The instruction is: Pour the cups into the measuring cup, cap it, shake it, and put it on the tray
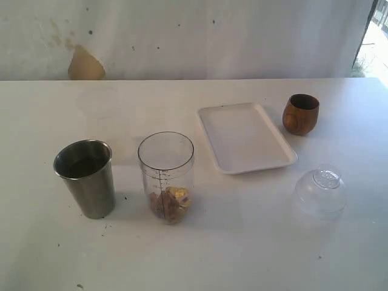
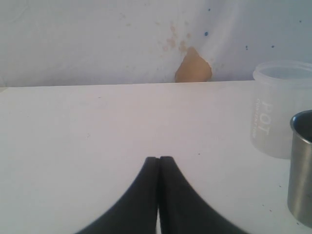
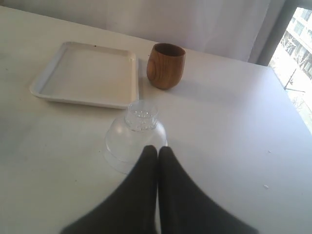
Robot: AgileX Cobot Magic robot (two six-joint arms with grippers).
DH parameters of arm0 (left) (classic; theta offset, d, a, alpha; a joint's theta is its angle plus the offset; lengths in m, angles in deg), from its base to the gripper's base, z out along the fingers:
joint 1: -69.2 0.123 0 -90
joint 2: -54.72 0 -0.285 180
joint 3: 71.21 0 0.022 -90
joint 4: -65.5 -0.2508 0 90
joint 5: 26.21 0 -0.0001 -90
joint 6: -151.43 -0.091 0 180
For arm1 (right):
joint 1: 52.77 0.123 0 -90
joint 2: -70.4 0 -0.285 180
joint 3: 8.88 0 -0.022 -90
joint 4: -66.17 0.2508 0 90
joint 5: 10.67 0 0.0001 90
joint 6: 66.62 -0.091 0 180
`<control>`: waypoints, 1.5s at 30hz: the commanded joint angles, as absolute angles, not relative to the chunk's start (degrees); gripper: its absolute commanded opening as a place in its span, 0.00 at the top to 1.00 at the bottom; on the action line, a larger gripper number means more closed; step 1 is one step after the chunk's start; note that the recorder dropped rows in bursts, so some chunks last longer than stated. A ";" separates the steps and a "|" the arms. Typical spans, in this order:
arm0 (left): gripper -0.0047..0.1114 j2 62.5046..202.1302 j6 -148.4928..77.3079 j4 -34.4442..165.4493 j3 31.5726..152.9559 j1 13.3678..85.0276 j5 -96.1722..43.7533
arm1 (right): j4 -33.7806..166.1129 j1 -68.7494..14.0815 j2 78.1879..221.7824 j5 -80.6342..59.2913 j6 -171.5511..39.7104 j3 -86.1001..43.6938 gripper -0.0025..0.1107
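Observation:
The steel tumbler [image 1: 86, 177] stands upright at the front left of the table. Right of it stands the clear measuring cup [image 1: 167, 176], with brown and yellow pieces in its bottom. The white tray [image 1: 245, 137] lies empty behind it, with the brown wooden cup [image 1: 301, 114] upright to its right. A clear domed lid [image 1: 320, 191] rests dome-up at the front right. Neither arm shows in the exterior view. My left gripper [image 2: 159, 159] is shut and empty, the steel tumbler [image 2: 302, 168] and measuring cup [image 2: 280, 107] off to one side. My right gripper [image 3: 157, 149] is shut and empty, just short of the lid [image 3: 136, 136].
A white wall with a tan torn patch [image 1: 85, 64] runs behind the table. In the right wrist view the tray [image 3: 85, 74] and wooden cup [image 3: 165, 65] lie beyond the lid, and a window [image 3: 297, 58] is at the edge.

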State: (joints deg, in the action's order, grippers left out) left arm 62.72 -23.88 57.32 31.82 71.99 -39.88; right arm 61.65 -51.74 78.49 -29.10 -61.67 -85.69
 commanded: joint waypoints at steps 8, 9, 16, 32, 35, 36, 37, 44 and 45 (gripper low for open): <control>0.96 62.50 -23.72 57.71 31.57 71.87 -39.82 | 61.57 -52.13 78.19 -28.69 -61.90 -86.10 0.98; 0.96 62.50 -23.72 57.71 31.57 71.87 -39.82 | 61.57 -52.13 78.19 -28.69 -61.90 -86.10 0.98; 0.96 62.50 -23.72 57.71 31.57 71.87 -39.82 | 61.57 -52.13 78.19 -28.69 -61.90 -86.10 0.98; 0.51 66.19 -3.61 58.17 31.57 71.87 -7.15 | 61.57 -52.13 78.19 -28.69 -61.90 -86.10 0.98; 0.06 70.75 -2.56 57.06 31.57 71.87 -4.01 | 61.57 -52.13 78.19 -28.69 -61.90 -86.10 0.98; 0.06 72.60 -1.74 55.04 31.57 71.87 -2.43 | 61.57 -52.13 78.19 -28.69 -61.90 -86.10 0.98; 0.06 74.16 -0.19 51.68 31.57 71.87 -0.97 | 61.57 -52.13 78.19 -28.69 -61.90 -86.10 0.98; 0.06 92.24 16.24 23.78 31.57 71.87 4.83 | 61.57 -52.13 78.19 -28.69 -61.90 -86.10 0.98; 0.06 94.56 15.72 23.12 31.57 71.87 6.38 | 61.57 -52.13 78.19 -28.69 -61.90 -86.10 0.98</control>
State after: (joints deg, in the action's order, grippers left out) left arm 89.01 13.56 28.29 31.82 71.99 2.63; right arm 61.65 -51.74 78.47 -29.10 -61.88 -85.69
